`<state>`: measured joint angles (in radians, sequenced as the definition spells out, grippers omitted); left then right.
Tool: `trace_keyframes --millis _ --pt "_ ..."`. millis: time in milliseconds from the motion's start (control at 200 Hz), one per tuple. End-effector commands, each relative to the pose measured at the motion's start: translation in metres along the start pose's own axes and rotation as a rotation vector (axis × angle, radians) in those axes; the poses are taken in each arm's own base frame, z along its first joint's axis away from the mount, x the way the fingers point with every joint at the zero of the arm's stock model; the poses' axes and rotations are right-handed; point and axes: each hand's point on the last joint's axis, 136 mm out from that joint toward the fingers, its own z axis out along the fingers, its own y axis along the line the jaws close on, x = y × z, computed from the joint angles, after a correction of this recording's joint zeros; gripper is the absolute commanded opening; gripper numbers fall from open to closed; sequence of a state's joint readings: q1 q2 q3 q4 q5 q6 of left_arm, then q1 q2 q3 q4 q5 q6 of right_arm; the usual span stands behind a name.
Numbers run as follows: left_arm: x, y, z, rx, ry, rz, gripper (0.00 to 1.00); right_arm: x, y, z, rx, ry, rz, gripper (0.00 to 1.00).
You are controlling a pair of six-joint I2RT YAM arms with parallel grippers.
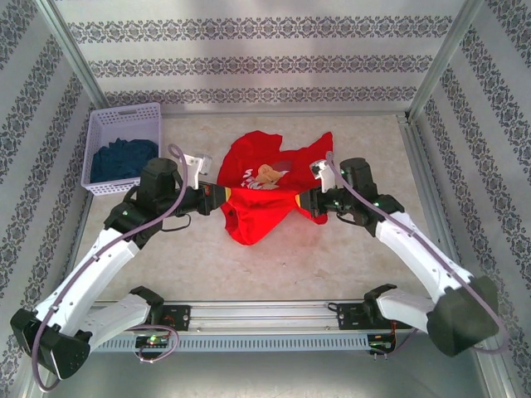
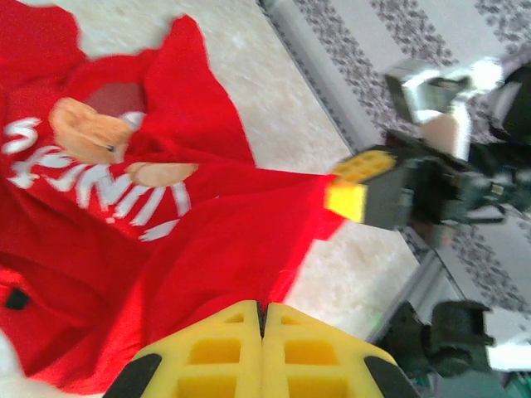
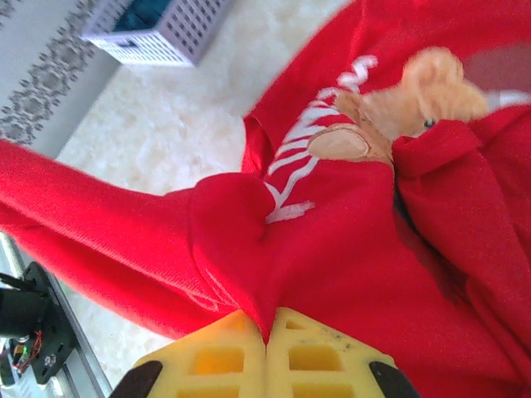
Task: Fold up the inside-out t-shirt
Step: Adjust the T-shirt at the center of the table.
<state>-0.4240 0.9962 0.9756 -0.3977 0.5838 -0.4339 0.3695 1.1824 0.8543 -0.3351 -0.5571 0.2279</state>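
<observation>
The inside-out t-shirt [image 1: 264,189] is bright red with a white print and lies rumpled at the middle of the table. My left gripper [image 1: 222,197] is at its left edge and my right gripper [image 1: 307,199] at its right edge, facing each other. In the left wrist view the yellow fingers [image 2: 224,348] are pressed together on a fold of the red cloth [image 2: 207,240], and the right gripper [image 2: 353,186] shows across the shirt. In the right wrist view the yellow fingers [image 3: 323,356] pinch a pointed tuck of the shirt [image 3: 373,249]. The cloth runs taut between the two grips.
A white lattice basket [image 1: 124,124] holding dark blue cloth [image 1: 123,159] stands at the back left; it also shows in the right wrist view [image 3: 166,29]. Patterned walls and metal rails [image 1: 419,166] border the beige table [image 1: 348,265]. Bare table lies in front of the shirt.
</observation>
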Motion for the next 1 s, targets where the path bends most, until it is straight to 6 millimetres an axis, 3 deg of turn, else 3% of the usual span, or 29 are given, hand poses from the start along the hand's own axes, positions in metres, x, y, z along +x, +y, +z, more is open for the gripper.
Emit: trace_keyframes --millis 0,55,130,235,365,475,580,705,809,859,914,959,994 --pt "0.002 -0.022 0.008 0.174 0.025 0.004 0.0 0.023 -0.041 0.013 0.219 0.121 0.129 0.12" --pt "0.004 -0.024 0.012 0.203 0.034 -0.016 0.0 0.027 -0.052 0.013 0.335 0.13 0.099 0.18" --pt "0.005 -0.022 0.016 0.203 0.044 -0.034 0.0 0.026 -0.048 0.01 0.411 0.107 -0.002 0.27" --pt "0.007 -0.019 0.02 0.196 0.054 -0.042 0.0 0.025 -0.013 0.009 0.386 0.029 -0.206 0.36" --pt "0.009 -0.014 0.021 0.176 0.063 -0.046 0.0 0.032 0.05 0.015 0.122 -0.091 -0.338 0.4" --pt "0.008 -0.013 0.021 0.169 0.062 -0.047 0.0 0.032 0.074 0.027 0.001 -0.141 -0.324 0.37" --pt "0.009 -0.013 0.02 0.166 0.064 -0.049 0.0 0.027 0.085 0.041 -0.036 -0.154 -0.333 0.34" --pt "0.01 -0.013 0.02 0.164 0.07 -0.047 0.0 0.021 0.074 0.058 0.079 -0.144 -0.409 0.46" --pt "0.013 -0.01 0.02 0.148 0.08 -0.047 0.0 0.015 0.08 0.071 0.065 -0.13 -0.466 0.5" --pt "0.014 -0.006 0.02 0.123 0.082 -0.045 0.0 0.015 0.082 0.079 0.047 -0.108 -0.477 0.45" --pt "0.015 0.006 0.02 0.05 0.073 -0.039 0.0 0.014 0.088 0.081 -0.002 -0.083 -0.47 0.16" --pt "0.016 0.029 0.018 -0.076 0.059 -0.032 0.0 0.017 0.095 0.077 -0.081 -0.057 -0.443 0.02" --pt "0.017 0.051 0.016 -0.2 0.049 -0.028 0.0 0.022 0.103 0.071 -0.176 -0.029 -0.411 0.0"
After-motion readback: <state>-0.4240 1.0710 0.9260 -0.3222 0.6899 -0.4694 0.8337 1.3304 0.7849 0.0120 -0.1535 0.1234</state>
